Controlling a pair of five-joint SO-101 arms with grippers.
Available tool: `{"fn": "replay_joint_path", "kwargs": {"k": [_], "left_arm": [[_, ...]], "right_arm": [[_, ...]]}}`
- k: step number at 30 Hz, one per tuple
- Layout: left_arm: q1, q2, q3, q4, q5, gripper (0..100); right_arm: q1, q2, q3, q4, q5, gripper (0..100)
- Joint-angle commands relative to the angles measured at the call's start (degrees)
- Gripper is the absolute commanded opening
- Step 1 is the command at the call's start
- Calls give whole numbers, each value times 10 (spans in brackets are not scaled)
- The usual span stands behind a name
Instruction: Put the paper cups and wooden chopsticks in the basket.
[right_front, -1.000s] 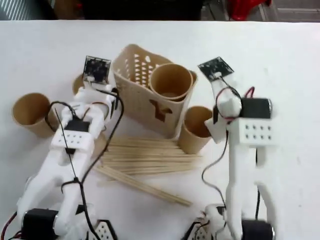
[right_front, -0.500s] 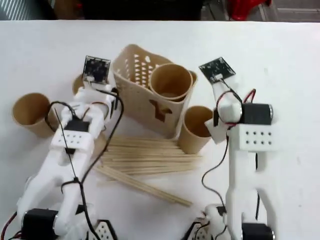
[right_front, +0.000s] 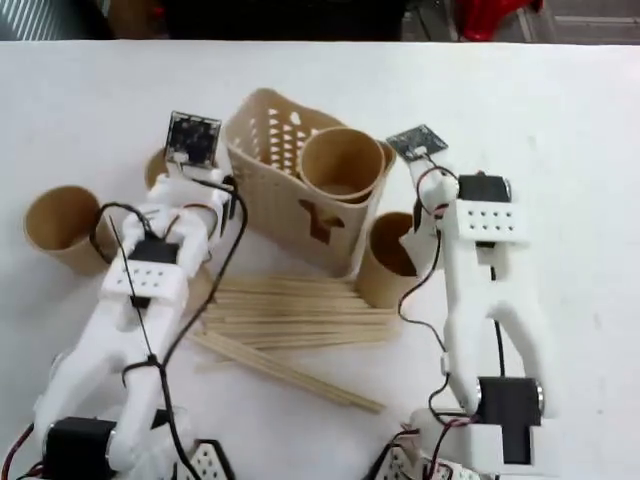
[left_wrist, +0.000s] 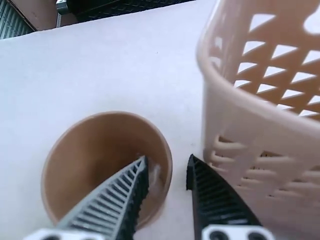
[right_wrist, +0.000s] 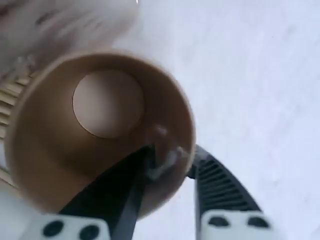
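Note:
The pale perforated basket (right_front: 268, 170) stands mid-table with one paper cup (right_front: 342, 163) inside it. A loose pile of wooden chopsticks (right_front: 290, 318) lies in front of it. My left gripper (left_wrist: 166, 165) is open and straddles the rim of a brown paper cup (left_wrist: 95, 165) beside the basket wall (left_wrist: 260, 115), one finger inside and one outside. My right gripper (right_wrist: 172, 157) is open in the same way over the rim of another paper cup (right_wrist: 100, 125), which stands at the basket's right corner (right_front: 383, 262). Another cup (right_front: 60, 228) stands upright at the far left.
The left arm (right_front: 140, 290) lies over the left ends of the chopsticks. The right arm (right_front: 490, 280) runs up the right side. Open white tabletop (right_front: 560, 130) stretches behind and to the right of the basket.
The right arm has swung left and forward, bringing its wrist over the cup at the basket's right corner. The left arm, the cups and the chopsticks have not moved.

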Motion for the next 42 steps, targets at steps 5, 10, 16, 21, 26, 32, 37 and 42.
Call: {"fn": "replay_joint_path", "kwargs": {"k": [5, 10, 16, 21, 26, 32, 37, 42], "left_arm": [[-4, -5, -6, -18, -7, 146], [-4, -5, -7, -18, -7, 146], [-4, -5, -7, -18, -7, 146], [-4, -5, -7, -18, -7, 146], [-4, -5, -7, -18, -7, 146], [-4, -5, -6, -18, -7, 146], [-4, -5, -6, -18, -7, 146], [-4, -5, -6, -18, -7, 146]], "right_arm": [[12, -34, -9, 10, 7, 18], [17, -197, -10, 79, 7, 17], [14, -473, -25, 145, -14, 16], [-15, -625, -62, 103, -135, 16], [-102, -608, -84, 33, -167, 16], [-138, -448, -105, -32, -170, 16], [-131, -305, -180, -15, -171, 16], [-131, -215, -246, 12, -171, 17]]}}
